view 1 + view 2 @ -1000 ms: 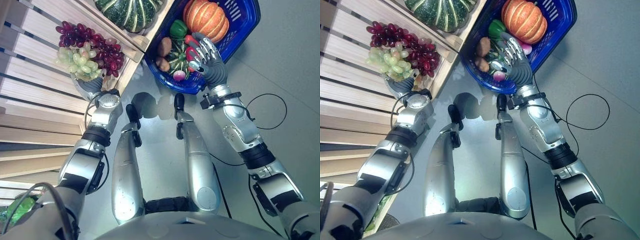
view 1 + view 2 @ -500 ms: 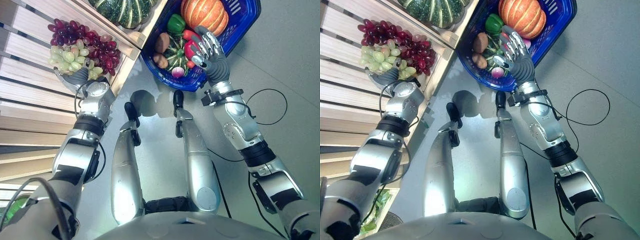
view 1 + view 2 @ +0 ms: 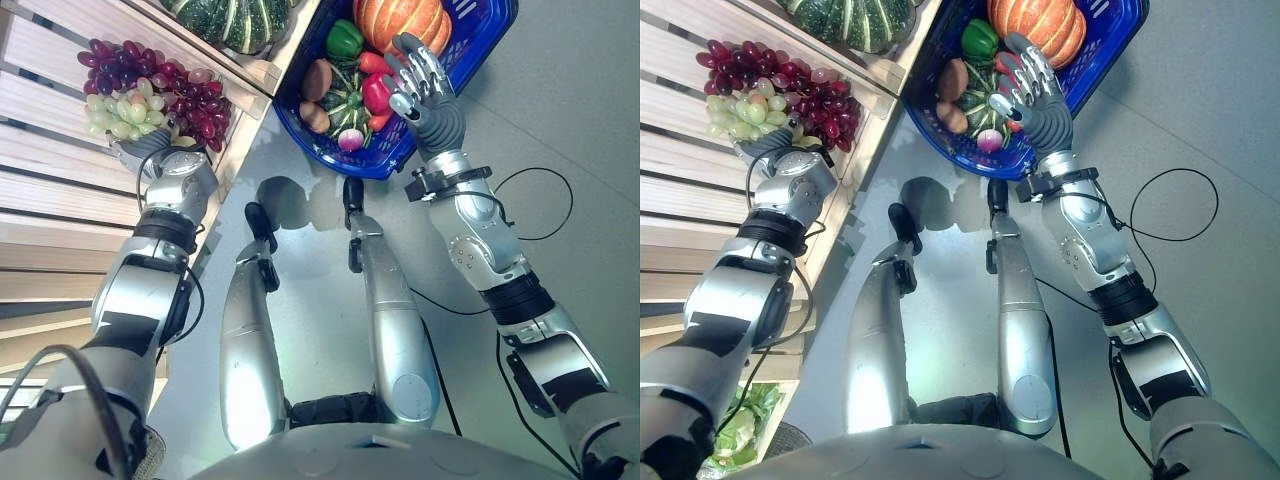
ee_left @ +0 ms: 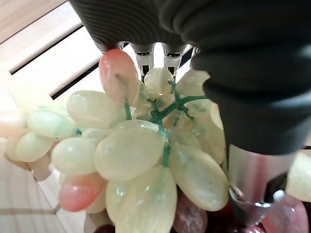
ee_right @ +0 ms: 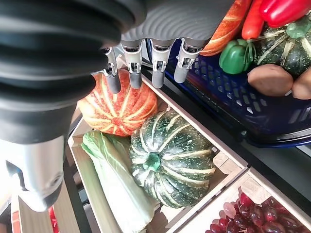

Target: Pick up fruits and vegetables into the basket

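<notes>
Green grapes (image 4: 141,160) seemingly not yet in left hand (image 3: 150,143).

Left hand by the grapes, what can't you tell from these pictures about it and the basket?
- Left hand: in the eye views its fingers are hidden under the green grapes; in its wrist view the grapes cover them, so the grip is unclear.
- Blue basket: its far rim is cut off by the top edge in both eye views.
- Orange pumpkin: its top is cut off the same way.
- Right hand covers part of the basket's contents.
</notes>
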Robot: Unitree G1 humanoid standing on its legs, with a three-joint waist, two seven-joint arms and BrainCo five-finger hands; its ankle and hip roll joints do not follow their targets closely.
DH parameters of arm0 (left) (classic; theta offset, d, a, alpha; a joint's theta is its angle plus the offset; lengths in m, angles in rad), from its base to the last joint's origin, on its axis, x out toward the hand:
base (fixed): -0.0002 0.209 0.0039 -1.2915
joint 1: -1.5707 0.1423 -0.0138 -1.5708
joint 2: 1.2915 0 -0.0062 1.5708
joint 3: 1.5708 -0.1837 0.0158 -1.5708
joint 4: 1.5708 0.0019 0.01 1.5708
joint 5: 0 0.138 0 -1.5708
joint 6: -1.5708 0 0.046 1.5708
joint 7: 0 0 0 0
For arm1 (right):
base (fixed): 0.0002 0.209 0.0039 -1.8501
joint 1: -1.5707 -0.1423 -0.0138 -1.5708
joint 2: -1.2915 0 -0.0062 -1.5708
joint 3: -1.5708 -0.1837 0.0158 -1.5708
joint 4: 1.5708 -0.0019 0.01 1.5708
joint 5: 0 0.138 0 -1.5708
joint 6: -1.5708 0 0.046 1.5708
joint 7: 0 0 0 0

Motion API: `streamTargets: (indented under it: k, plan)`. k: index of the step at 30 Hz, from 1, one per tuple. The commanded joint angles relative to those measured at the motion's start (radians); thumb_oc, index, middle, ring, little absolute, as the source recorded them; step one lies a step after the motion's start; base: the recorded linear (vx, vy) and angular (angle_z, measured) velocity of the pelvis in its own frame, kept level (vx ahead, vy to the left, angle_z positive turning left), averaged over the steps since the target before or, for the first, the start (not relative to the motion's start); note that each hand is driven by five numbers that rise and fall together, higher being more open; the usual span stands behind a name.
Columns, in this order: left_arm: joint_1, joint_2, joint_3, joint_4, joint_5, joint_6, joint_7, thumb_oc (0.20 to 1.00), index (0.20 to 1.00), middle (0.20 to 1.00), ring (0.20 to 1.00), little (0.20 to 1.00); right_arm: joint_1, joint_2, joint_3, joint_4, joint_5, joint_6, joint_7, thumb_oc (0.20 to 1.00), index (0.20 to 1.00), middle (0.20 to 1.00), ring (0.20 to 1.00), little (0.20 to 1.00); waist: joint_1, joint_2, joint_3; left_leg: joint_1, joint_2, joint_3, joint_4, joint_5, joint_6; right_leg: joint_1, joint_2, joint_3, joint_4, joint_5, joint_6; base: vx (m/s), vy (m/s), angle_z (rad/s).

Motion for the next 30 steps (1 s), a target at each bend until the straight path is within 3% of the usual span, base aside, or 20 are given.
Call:
streamTargets:
  k: [1,2,3,4,16,25,30]
  plan:
    - [0.007,0.047,-0.008,0.071,0.014,0.016,-0.004,1.000,1.000,1.000,1.000,1.000,0.013,0.016,-0.016,-0.037,0.040,-0.072,0.007,1.000,1.000,1.000,1.000,1.000,0.003,-0.039,-0.045,-0.030,-0.035,0.016,-0.041,0.049,0.006,0.003,0.075,-0.030,0.055,-0.088,0.006,0.00,-0.024,-0.04]
    - [0.002,0.046,-0.007,0.069,0.003,0.016,-0.005,0.799,0.799,0.799,0.799,0.799,0.008,0.017,-0.017,-0.040,0.038,-0.070,0.005,1.000,1.000,1.000,1.000,1.000,0.002,-0.041,-0.045,-0.050,-0.033,0.026,-0.046,0.077,0.014,-0.016,0.073,-0.035,0.046,-0.061,-0.001,0.00,-0.020,-0.03]
    - [0.004,0.045,-0.007,0.071,-0.001,0.017,-0.008,0.551,0.551,0.551,0.551,0.551,0.011,0.018,-0.016,-0.040,0.038,-0.069,0.004,1.000,1.000,1.000,1.000,1.000,0.002,-0.041,-0.045,-0.033,-0.035,0.016,-0.039,0.049,0.006,0.001,0.076,-0.029,0.055,-0.087,0.005,-0.06,-0.024,-0.04]
    - [-0.001,0.045,-0.003,0.071,-0.001,0.020,-0.018,0.200,0.200,0.200,0.200,0.200,0.007,0.017,-0.019,-0.042,0.041,-0.070,0.003,1.000,1.000,1.000,1.000,1.000,0.002,-0.042,-0.045,-0.054,-0.033,0.024,-0.045,0.076,0.014,-0.019,0.074,-0.034,0.047,-0.061,-0.001,0.00,0.000,0.00]
    - [0.013,0.048,0.017,0.075,-0.021,-0.029,-0.025,0.200,0.200,0.200,0.200,0.200,0.011,0.016,-0.021,-0.050,0.023,-0.068,0.015,1.000,1.000,1.000,1.000,1.000,0.004,-0.034,-0.045,-0.048,-0.034,0.022,-0.045,0.076,0.010,-0.011,0.068,-0.037,0.044,-0.066,-0.004,-0.01,-0.002,0.00]
    - [0.070,0.062,0.021,-0.023,0.116,-0.143,-0.083,0.200,0.200,0.200,0.200,0.200,0.036,0.006,-0.024,-0.090,-0.023,-0.044,0.046,1.000,1.000,1.000,1.000,1.000,0.017,-0.015,-0.045,-0.001,-0.037,0.026,-0.069,0.079,0.007,0.031,0.058,-0.042,0.037,-0.076,-0.004,0.00,0.017,0.00]
    - [0.196,0.055,0.020,-0.204,0.278,-0.260,-0.148,0.200,0.200,0.200,0.200,0.200,0.088,0.007,-0.043,-0.144,-0.082,-0.025,0.095,1.000,1.000,1.000,1.000,1.000,0.045,0.007,-0.045,0.059,-0.048,0.031,-0.092,0.077,0.008,0.088,0.041,-0.061,0.028,-0.083,-0.002,-0.01,0.048,0.01]
